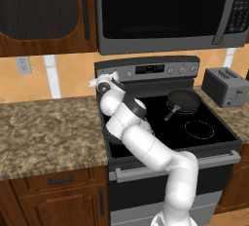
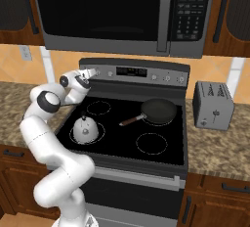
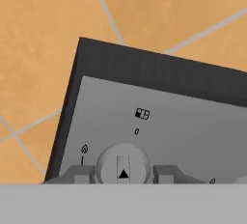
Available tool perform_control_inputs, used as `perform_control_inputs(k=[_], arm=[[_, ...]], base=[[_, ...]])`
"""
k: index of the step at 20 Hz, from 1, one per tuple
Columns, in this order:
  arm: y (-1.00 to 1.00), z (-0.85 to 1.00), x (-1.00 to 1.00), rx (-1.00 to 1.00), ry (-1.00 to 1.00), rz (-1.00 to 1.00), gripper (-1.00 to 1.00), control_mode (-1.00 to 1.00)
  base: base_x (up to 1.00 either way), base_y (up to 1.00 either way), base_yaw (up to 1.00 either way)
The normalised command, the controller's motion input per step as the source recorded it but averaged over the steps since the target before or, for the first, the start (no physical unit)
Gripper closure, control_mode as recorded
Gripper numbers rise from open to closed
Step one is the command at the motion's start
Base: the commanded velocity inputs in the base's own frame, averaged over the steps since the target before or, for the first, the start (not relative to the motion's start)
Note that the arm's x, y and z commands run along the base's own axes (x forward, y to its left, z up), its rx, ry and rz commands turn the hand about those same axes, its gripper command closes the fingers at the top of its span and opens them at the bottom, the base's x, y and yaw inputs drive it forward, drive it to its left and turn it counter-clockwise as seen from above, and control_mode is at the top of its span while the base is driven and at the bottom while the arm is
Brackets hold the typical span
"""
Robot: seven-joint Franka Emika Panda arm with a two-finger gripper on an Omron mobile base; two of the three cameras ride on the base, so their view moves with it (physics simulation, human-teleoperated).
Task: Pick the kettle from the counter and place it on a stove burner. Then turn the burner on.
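The silver kettle (image 2: 85, 128) with its black knob stands upright on the front-left stove burner (image 2: 101, 134), the big white ring on the black glass cooktop. The granite counter (image 1: 48, 132) lies left of the stove. My gripper (image 2: 90, 73) is up at the left end of the stove's control panel (image 3: 193, 121). In the hand view its two fingertips (image 3: 79, 174) sit tight against either side of a round grey knob (image 3: 123, 162) with a black arrow mark, and the gripper (image 3: 123, 174) is shut on that knob. My arm hides the kettle in the left base view.
A black frying pan (image 2: 158, 111) sits on the back-right ring, handle pointing to the front left. A grey toaster (image 2: 212, 104) stands on the right-hand slab. The microwave (image 2: 107, 11) hangs low over the stove. The front-right ring (image 2: 151, 144) is bare.
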Motion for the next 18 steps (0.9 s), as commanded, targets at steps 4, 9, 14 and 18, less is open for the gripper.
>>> perform_control_inputs(k=[4,9,14,18], arm=[[0.00,-0.11,0.00,-0.16,0.00,0.00,1.00,-1.00],[0.00,-0.10,0.00,-0.17,0.00,0.00,1.00,-1.00],[0.00,-0.09,0.00,-0.15,0.00,0.00,1.00,-1.00],[0.00,-0.12,0.00,-0.14,0.00,0.00,1.00,-1.00]], base=[[0.00,0.00,0.00],[0.00,0.00,0.00],[0.00,0.00,0.00],[0.00,0.00,0.00]])
